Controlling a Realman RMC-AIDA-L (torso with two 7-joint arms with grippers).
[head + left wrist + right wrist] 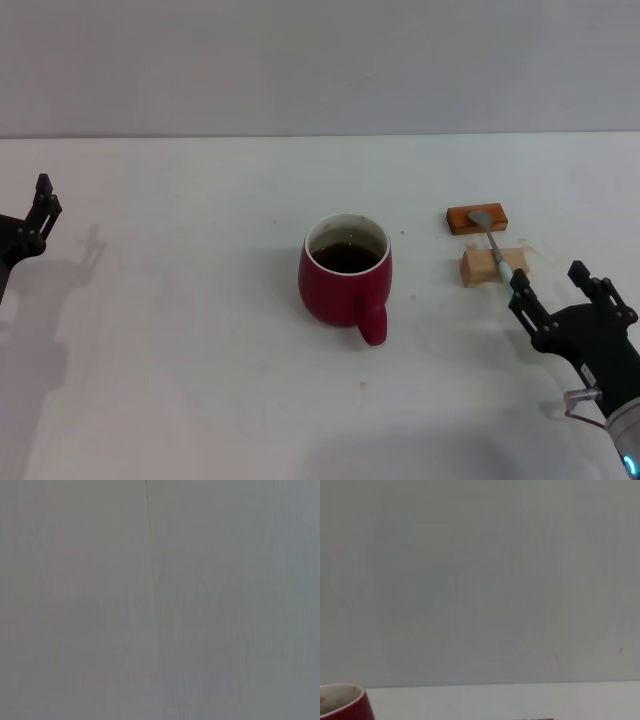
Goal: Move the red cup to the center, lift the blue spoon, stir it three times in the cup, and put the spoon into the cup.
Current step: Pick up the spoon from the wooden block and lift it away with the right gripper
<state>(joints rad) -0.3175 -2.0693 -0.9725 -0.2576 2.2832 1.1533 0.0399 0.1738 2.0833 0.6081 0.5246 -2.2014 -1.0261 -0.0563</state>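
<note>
The red cup (pixel 345 270) stands near the middle of the white table, handle toward me, dark liquid inside. Its rim also shows in the right wrist view (pixel 342 702). The blue spoon (pixel 497 246) lies to the cup's right, its metal bowl on an orange-brown block (pixel 477 217) and its pale-blue handle across a tan wooden block (pixel 490 266). My right gripper (pixel 560 288) is open, low at the right, just in front of the spoon handle's end. My left gripper (pixel 40 215) is parked at the far left edge, away from everything.
The white table (pixel 180 330) runs back to a grey wall. The left wrist view shows only plain grey surface. The two blocks sit close together right of the cup.
</note>
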